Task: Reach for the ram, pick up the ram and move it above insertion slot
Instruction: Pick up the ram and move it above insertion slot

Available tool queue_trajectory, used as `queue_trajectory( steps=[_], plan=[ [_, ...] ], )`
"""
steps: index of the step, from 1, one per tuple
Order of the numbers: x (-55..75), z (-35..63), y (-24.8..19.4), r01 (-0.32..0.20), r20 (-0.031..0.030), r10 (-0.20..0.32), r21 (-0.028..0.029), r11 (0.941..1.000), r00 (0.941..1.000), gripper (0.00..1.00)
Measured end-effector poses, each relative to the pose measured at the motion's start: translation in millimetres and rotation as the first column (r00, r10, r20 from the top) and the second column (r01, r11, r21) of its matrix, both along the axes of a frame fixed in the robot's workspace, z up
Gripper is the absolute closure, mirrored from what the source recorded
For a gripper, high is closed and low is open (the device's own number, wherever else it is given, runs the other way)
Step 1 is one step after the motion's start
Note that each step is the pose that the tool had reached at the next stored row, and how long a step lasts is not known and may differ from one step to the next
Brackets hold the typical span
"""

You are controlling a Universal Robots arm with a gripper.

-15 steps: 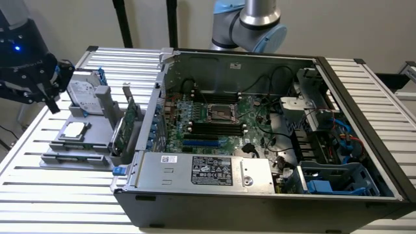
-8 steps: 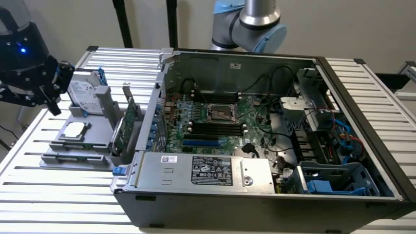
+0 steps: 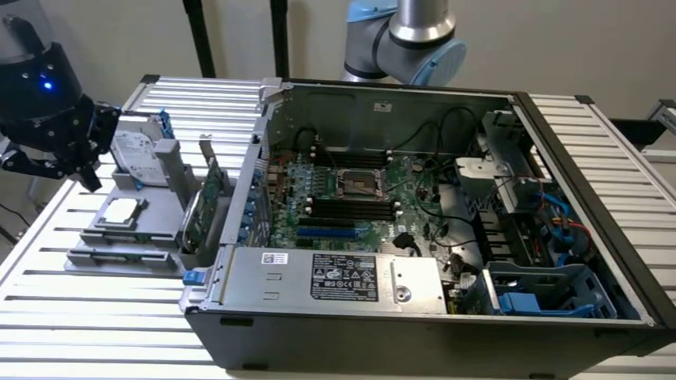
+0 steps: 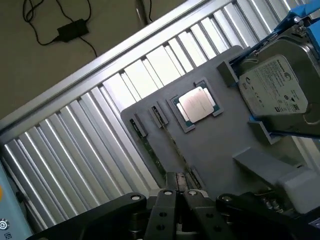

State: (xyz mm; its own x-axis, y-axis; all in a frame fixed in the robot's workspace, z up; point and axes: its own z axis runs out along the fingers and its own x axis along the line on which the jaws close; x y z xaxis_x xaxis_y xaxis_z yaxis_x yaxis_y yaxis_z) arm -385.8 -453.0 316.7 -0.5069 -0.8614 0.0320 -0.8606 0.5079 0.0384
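— So, where is the claw point(image 4: 179, 195) relative to the grey tray point(image 4: 215, 145)?

— Hanging above it, clear of its surface. Its two fingers are pressed together, with nothing between them.

— And the ram point(image 4: 149, 150)?

— On the tray, a thin green strip standing on edge in a slot along the tray's outer side, with a small clip at its end. It's close to the fingertips in the wrist view, but they don't touch it.

— What else sits on that tray?

— A processor chip point(image 4: 196, 105) in a square pocket near the tray's middle, just beside the ram's slot. A hard drive point(image 4: 277, 90) stands in a blue-edged holder at the tray's other side.

— And the computer case point(image 3: 444, 237)?

— Lying open, just beside the tray, its board in plain sight.
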Motion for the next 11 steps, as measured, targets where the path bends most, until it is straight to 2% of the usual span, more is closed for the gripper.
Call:
queue_trajectory(
  steps=[3,6,11],
  plan=[
    [0.0,-2.1,0.0,-0.054,-0.0001,0.054,0.0,0.9985,0.9985,0.89],
    [0.0,-4.2,0.0,-0.108,0.0,0.108,0.0,0.9942,0.9942,0.89],
    [0.0,-7.6,0.0,-0.198,0.0,0.198,0.0,0.9802,0.9802,0.89]
  ],
)
